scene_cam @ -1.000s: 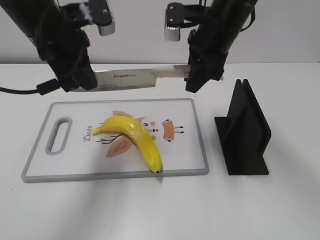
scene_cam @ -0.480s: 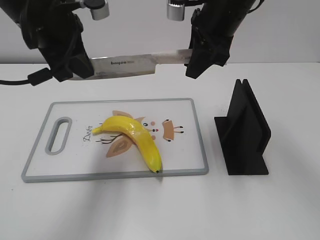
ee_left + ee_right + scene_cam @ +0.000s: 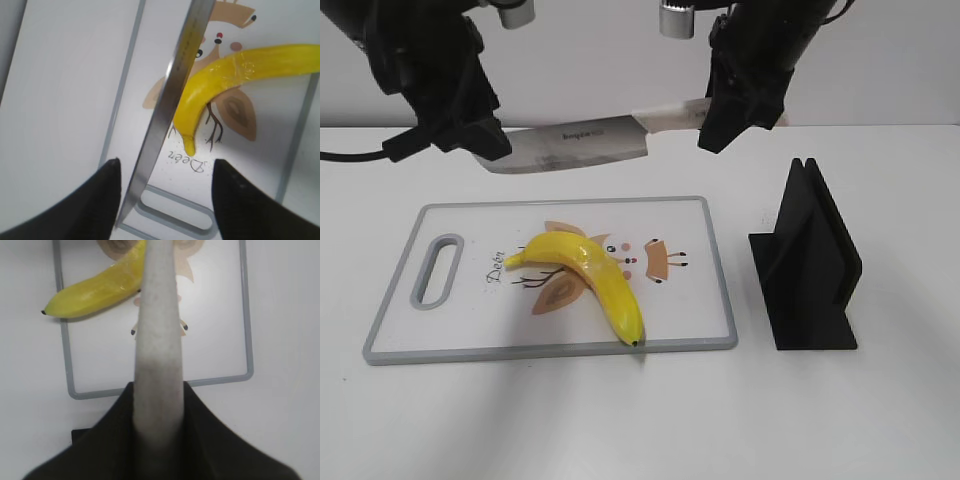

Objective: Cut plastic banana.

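The plastic banana lies whole on the cutting board, stem to the left and dark tip at the front edge. My right gripper is shut on the white handle of a knife held level in the air behind the board. My left gripper is at the blade's tip. In the left wrist view its jaws are wide apart, with the blade running close by the left finger, above the banana. The right wrist view shows the jaws around the handle, above the banana.
A black slotted knife stand stands on the white table, right of the board. The board has a grey rim, a handle slot at its left end and a printed deer picture under the banana.
The knife has risen a little, and its broad face still shows to the exterior camera. Both arms have shifted slightly with it. The banana has not moved.
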{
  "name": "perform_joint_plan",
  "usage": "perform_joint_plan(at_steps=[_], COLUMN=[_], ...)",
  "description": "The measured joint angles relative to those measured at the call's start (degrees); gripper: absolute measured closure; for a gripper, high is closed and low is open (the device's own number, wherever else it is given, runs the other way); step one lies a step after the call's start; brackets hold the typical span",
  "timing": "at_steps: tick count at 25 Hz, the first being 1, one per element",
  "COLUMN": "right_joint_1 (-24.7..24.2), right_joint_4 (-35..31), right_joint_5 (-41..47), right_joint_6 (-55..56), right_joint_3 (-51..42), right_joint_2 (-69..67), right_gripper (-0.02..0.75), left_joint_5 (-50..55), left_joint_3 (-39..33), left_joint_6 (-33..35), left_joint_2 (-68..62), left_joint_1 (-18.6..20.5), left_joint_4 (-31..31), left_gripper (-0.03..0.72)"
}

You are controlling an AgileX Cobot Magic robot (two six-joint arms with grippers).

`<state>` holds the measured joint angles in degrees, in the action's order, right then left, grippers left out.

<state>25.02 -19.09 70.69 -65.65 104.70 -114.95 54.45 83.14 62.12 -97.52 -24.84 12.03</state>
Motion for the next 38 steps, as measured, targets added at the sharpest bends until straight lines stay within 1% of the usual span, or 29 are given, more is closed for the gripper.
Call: perform_joint_plan(at_steps=[1, 3, 5, 6, 7, 9, 11, 12, 14, 16, 18, 20, 24, 27, 29, 31, 35, 38], right_joint_1=[0.0, -0.2, -0.2, -0.2, -0.2, -0.2, -0.2, -0.2, -0.2, -0.2, -0.2, -0.2, -0.2, -0.2, -0.2, -0.2, -0.2, -0.2], right_joint_4=[0.3, 1.0, 1.0, 1.0, 1.0, 1.0, 1.1, 1.4, 2.3, 2.9, 3.2, 3.2, 2.6, 1.4, 1.1, 1.0, 1.0, 1.7], right_joint_5=[-0.1, -0.2, -0.2, -0.2, -0.2, -0.3, -0.3, -0.3, -0.3, -0.3, -0.3, -0.3, -0.3, -0.3, -0.5, -2.3, -9.4, -13.8], right_joint_6=[0.3, 0.4, 0.7, 1.4, 2.7, 5.6, 10.5, 13.7, 19.5, 24.4, 28.8, 33.8, 40.5, 43.3, 45.8, 48.1, 54.0, 58.2], right_joint_3=[0.0, 0.0, 0.1, 0.1, 0.2, 0.3, 0.4, 0.4, 0.5, 0.5, 0.5, 0.5, -2.7, -7.9, -12.3, -17.7, -26.8, -31.1], right_joint_2=[0.0, 0.0, 0.0, 0.0, 0.0, 0.2, 0.9, 1.5, 2.6, 3.6, 4.6, 5.5, 8.8, 13.0, 16.5, 19.7, 26.0, 30.1], right_gripper=[0.568, 0.568, 0.568, 0.568, 0.568, 0.568, 0.568, 0.568, 0.568, 0.568, 0.568, 0.568, 0.568, 0.568, 0.568, 0.568, 0.568, 0.568], left_joint_5=[-1.2, -3.9, -5.7, -5.9, -6.0, -5.8, -4.2, -2.6, 3.1, 9.7, 13.7, 14.7, 15.0, 15.0, 15.1, 15.2, 15.3, 15.3], left_joint_3=[-0.1, 0.0, 0.5, 0.8, 1.3, 1.9, 2.2, 2.2, 2.2, 2.2, 2.2, 1.9, -1.6, -6.7, -10.3, -14.1, -21.1, -25.5], left_joint_6=[0.0, 0.0, -0.3, -1.2, -3.5, -10.5, -21.6, -27.2, -35.5, -41.9, -46.8, -48.8, -49.8, -49.7, -49.7, -49.7, -49.7, -49.7], left_joint_2=[0.4, 1.5, 3.0, 3.6, 4.3, 5.6, 6.8, 7.3, 8.0, 8.3, 8.4, 8.7, 12.4, 17.5, 21.9, 26.4, 36.0, 43.0], left_joint_1=[0.0, 0.0, 0.0, 0.0, 0.1, 0.2, 0.7, 1.0, 1.8, 2.9, 4.7, 7.0, 13.2, 16.5, 17.5, 17.6, 17.6, 17.6], left_joint_4=[-0.1, -0.1, -0.1, -0.3, -1.0, -3.8, -8.8, -12.0, -17.0, -19.0, -19.1, -16.9, -7.9, -6.3, -6.2, -6.2, -5.9, -6.0], left_gripper=[0.099, 0.067, 0.060, 0.059, 0.059, 0.063, 0.073, 0.079, 0.089, 0.093, 0.095, 0.095, 0.095, 0.095, 0.095, 0.095, 0.102, 0.103])
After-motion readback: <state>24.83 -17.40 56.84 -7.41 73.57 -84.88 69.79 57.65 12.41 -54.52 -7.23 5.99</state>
